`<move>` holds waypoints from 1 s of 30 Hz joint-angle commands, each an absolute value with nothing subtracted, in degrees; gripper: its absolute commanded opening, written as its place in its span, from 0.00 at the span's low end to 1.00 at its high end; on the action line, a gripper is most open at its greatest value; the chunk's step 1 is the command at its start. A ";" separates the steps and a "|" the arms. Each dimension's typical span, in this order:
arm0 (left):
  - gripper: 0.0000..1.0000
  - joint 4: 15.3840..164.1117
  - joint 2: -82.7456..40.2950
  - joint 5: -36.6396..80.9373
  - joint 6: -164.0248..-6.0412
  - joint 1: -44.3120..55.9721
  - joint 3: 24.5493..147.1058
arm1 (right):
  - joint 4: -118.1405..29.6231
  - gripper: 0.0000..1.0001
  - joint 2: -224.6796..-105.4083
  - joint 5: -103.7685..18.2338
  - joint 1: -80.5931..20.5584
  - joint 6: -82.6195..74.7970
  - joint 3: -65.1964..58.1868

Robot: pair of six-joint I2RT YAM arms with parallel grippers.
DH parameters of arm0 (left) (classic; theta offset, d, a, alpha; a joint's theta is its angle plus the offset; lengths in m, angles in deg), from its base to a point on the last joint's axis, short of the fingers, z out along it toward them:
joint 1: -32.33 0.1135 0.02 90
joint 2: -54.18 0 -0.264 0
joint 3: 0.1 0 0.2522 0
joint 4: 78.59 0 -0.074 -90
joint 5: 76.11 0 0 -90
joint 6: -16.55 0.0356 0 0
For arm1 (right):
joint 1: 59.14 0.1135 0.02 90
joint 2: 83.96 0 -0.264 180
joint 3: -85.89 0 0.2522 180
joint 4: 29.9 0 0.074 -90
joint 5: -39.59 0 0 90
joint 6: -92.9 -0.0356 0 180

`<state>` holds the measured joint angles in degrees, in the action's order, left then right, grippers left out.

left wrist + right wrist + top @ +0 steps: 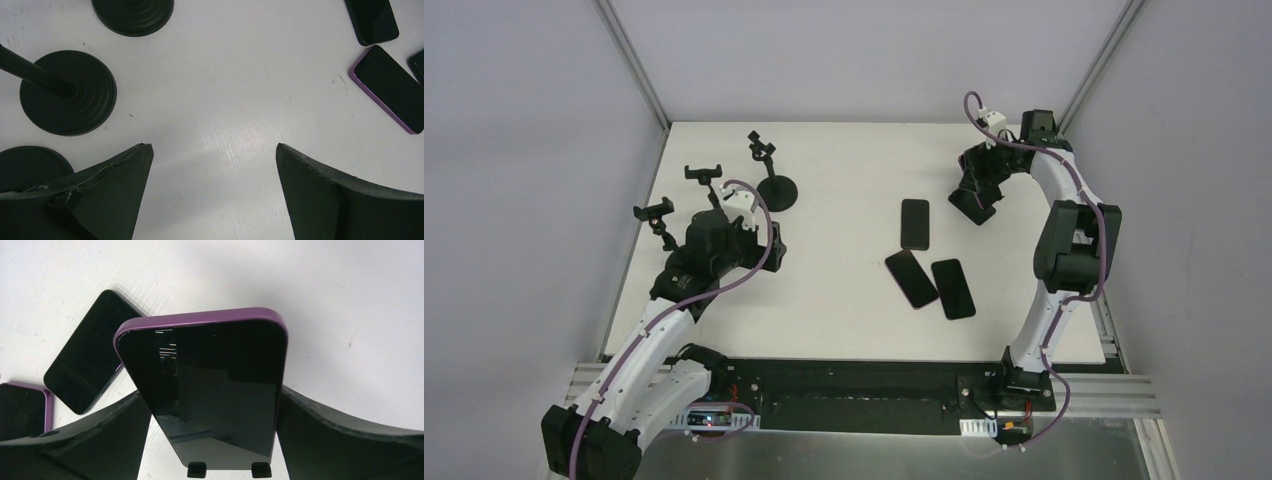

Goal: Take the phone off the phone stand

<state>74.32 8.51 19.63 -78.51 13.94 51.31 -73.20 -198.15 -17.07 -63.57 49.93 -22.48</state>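
Note:
The phone (210, 390), black-screened in a purple case, leans upright on the phone stand, whose two black lip tabs (229, 470) show under its lower edge. My right gripper (214, 402) straddles the phone, and its fingertips (142, 412) are just beside both long edges, not yet touching them. In the top view that gripper (977, 203) is at the far right of the table, over the phone and stand, which are mostly hidden there. My left gripper (214, 150) hangs open over bare white table, with nothing between its fingers.
Three other phones (914, 222) (911, 279) (953, 288) lie flat mid-table. Three empty clamp stands (776, 190) (704, 175) (654, 212) stand at the back left, close to my left arm. Their round bases (67, 92) (132, 15) appear in the left wrist view.

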 commanded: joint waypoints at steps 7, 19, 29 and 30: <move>0.97 74.72 7.16 22.32 -77.30 13.70 52.33 | -71.10 0.69 -195.59 -16.38 -62.81 50.94 -25.07; 0.98 74.72 7.29 23.58 -77.15 13.70 52.22 | -66.75 0.59 -190.27 -21.08 -62.04 49.23 -25.62; 0.97 74.80 8.70 19.45 -78.31 13.67 52.68 | -60.06 0.58 -187.44 -34.28 -54.35 43.06 -25.01; 0.97 74.74 9.08 18.61 -78.52 13.69 52.68 | -59.13 0.58 -187.19 -35.82 -52.82 42.55 -24.59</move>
